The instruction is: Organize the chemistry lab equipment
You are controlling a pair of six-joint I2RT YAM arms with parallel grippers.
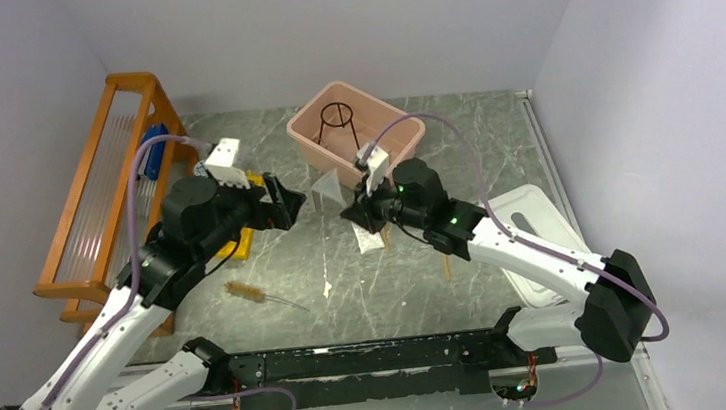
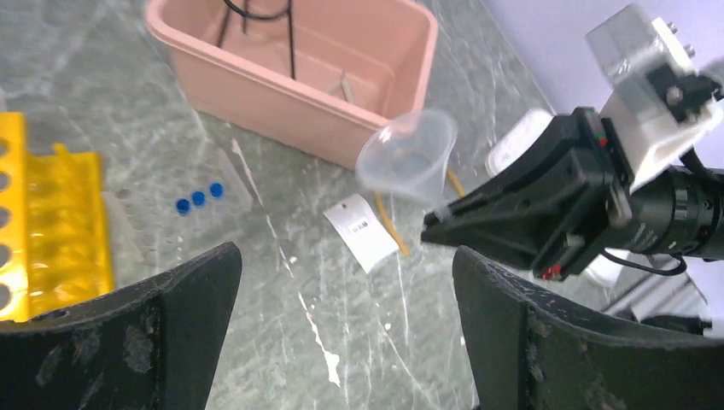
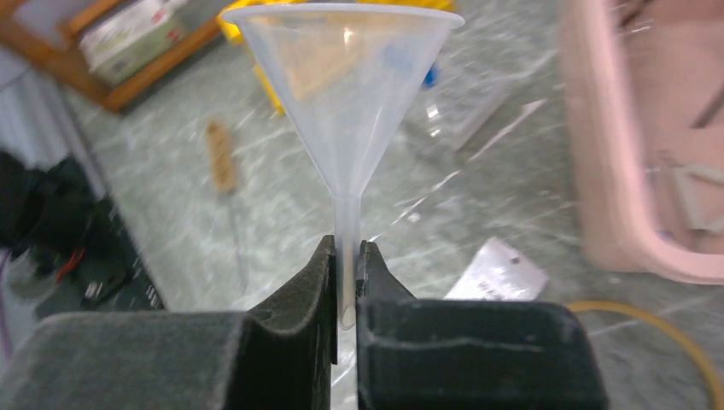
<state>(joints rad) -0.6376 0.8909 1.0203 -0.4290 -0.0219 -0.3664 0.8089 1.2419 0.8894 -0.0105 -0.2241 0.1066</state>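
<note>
**Ana:** Starting at the arms' side of the table (image 1: 496,162), what lies closest?

**Ben:** A brown-bristle wire brush (image 1: 247,292), alone on the marble and well apart from both claws.

**Ana:** And the right gripper (image 3: 346,256)?

**Ben:** It is clamped on the thin stem of a clear plastic funnel (image 3: 341,102). The stem runs down between the two black fingers. The wide cone sticks out past the fingertips, held above the tabletop.

**Ana:** Where is the left gripper (image 2: 346,256) in relation to it?

**Ben:** Its jaws are spread wide with nothing between them. The funnel sits ahead of that gap, near it but not touching. From above, the funnel hangs between the two claws.

**Ana:** What lies under and around them?

**Ben:** A yellow tube rack (image 2: 43,231) is at the left claw's side, with blue-capped tubes (image 2: 198,198) lying just beside it. A white label (image 2: 363,231) and a loop of tan rubber tubing (image 2: 393,226) lie below the funnel.

**Ana:** Farther back?

**Ben:** The pink tub (image 2: 282,94), with the black wire tripod (image 1: 336,117) standing inside it.
</note>
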